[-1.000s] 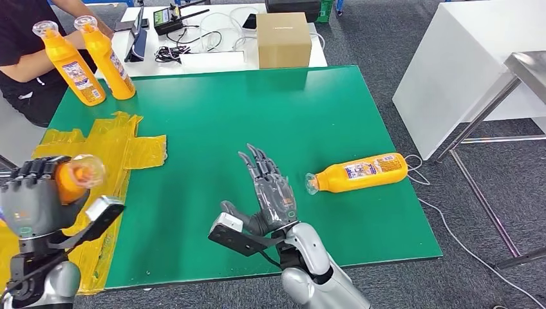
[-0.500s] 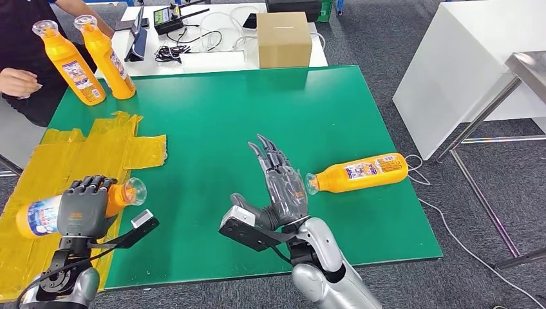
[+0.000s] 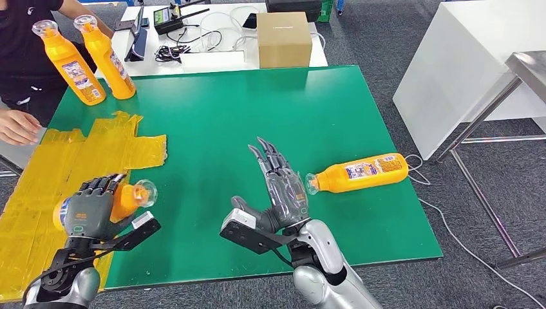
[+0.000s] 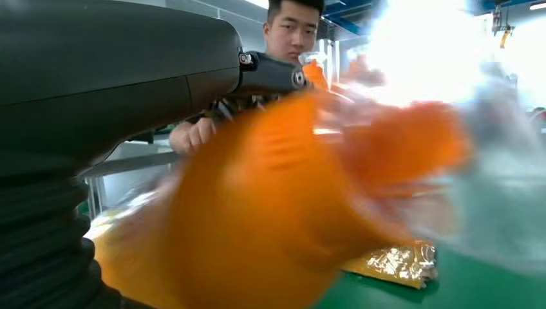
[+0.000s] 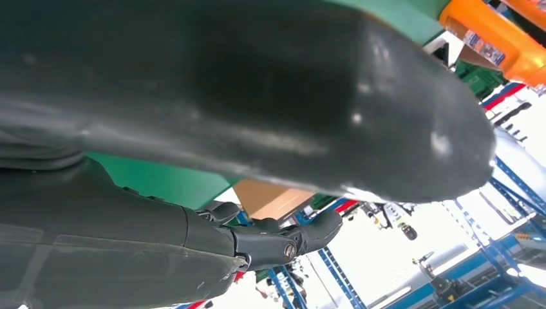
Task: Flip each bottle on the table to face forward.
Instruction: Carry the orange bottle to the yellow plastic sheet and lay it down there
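The left hand [image 3: 90,209] is letting go of one bottle [image 3: 132,195] near the tabletop's [image 3: 212,122] front-left corner. The right hand [image 3: 280,187], released, fingers spread, hovers just beside a lying bottle [image 3: 360,171]. Two bottles [image 3: 87,58] stand at the far-left corner; four in all.

Left hand's bottle [image 4: 270,206] motion-blurred in left wrist view; label hidden by left robot hand [image 3: 90,209].

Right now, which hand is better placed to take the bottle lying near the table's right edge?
Right. The right hand is open, holds nothing, and hovers just beside the lying bottle, near its cap. The left hand is letting go of another bottle over the yellow sheet.
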Controlling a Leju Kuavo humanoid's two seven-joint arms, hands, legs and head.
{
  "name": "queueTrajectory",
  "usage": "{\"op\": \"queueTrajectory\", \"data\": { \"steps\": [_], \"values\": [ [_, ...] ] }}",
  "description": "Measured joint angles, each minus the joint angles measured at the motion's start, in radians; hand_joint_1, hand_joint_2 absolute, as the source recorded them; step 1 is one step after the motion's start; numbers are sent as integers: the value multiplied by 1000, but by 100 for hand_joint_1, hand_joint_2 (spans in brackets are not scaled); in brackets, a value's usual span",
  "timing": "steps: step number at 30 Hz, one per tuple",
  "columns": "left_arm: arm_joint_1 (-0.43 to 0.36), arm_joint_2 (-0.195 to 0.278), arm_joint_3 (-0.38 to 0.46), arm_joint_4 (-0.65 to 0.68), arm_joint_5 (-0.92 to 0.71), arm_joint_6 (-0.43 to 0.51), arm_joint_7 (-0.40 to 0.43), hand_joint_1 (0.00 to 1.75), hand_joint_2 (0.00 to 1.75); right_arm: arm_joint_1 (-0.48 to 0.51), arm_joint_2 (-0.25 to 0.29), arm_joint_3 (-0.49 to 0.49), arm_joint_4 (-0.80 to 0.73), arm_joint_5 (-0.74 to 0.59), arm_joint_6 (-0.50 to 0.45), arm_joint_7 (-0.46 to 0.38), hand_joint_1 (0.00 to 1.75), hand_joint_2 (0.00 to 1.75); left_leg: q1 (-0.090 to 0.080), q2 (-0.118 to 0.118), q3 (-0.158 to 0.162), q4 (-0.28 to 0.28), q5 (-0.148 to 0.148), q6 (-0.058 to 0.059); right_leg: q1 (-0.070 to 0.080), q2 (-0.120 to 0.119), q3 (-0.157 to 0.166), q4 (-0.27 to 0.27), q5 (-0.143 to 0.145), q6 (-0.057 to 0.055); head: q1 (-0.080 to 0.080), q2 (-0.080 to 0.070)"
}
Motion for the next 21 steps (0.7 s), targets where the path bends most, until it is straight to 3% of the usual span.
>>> {"op": "queueTrajectory", "data": {
  "steps": [11,18,21],
  "values": [
    [8,6,-1,-17,74,-23,-25,0,0,6,0,-6,0,0,2,-2,0,0,0,0,0,0,0,0,0,0,0,0,0,0,0,0],
    [15,14,1,-17,22,-43,13,0,0,14,1,-9,0,5,17,-3,0,0,0,0,0,0,0,0,0,0,0,0,0,0,0,0],
    [24,10,10,-28,133,-68,-10,0,0,25,-1,-14,-6,22,17,0,0,0,0,0,0,0,0,0,0,0,0,0,0,0,0,0]
  ]
}}
